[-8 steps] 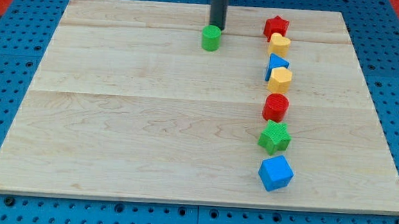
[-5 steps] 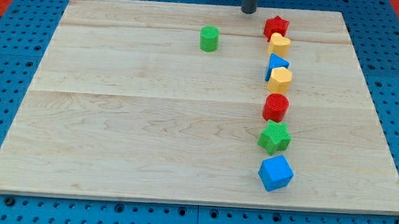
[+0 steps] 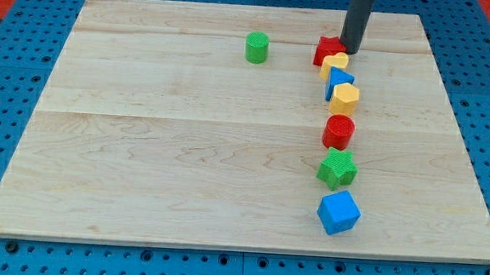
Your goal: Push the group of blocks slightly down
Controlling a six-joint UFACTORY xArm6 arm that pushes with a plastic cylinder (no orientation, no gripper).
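Observation:
My tip (image 3: 350, 50) stands at the top of a column of blocks on the view's right, touching or just beside the red star block (image 3: 326, 50) on its right. Below it in a line are a yellow block (image 3: 335, 64), a blue triangle block (image 3: 340, 78), a yellow hexagon block (image 3: 345, 97), a red cylinder (image 3: 339, 130), a green star block (image 3: 338, 169) and a blue cube (image 3: 339, 211). A green cylinder (image 3: 256, 47) stands alone to the left near the board's top.
The wooden board (image 3: 142, 148) lies on a blue pegboard surface (image 3: 5, 20). The column of blocks runs close to the board's right side.
My tip moved from beside the green cylinder to the right and came to the red star. The red star and upper yellow block shifted left and slightly down.

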